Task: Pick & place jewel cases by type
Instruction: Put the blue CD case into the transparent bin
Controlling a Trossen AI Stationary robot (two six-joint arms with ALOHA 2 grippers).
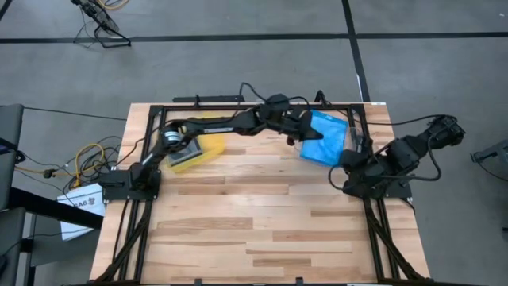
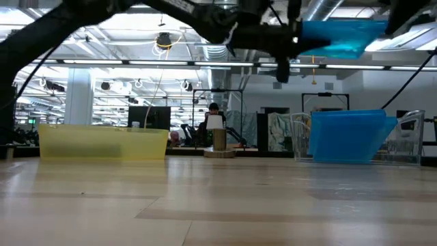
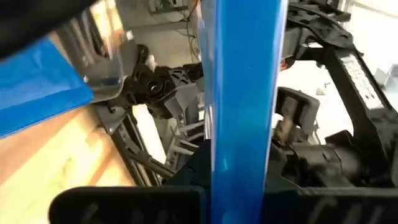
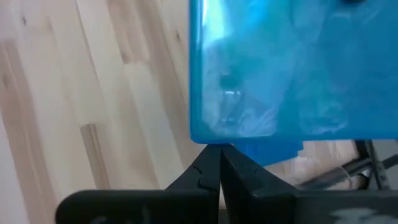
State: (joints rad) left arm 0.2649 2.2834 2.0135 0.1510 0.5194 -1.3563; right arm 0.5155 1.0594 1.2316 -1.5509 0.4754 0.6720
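Blue translucent jewel case [image 3: 242,93] is clamped edge-on between the left gripper's [image 1: 300,132] fingers, carried high above the table, as the low view shows. That arm stretches from its base at nine o'clock across the far edge to about one o'clock, so the held case hangs over the heap of blue jewel cases [image 1: 327,139] lying in the clear bin [image 2: 410,140] there. The drop point lies onward toward three o'clock from the claw, and the case's long side runs roughly across the arm's reach. The right gripper [image 4: 219,168], fingers pressed together and empty, waits folded at three o'clock, just beside that heap. The yellow tray [image 1: 198,151] sits at eleven o'clock.
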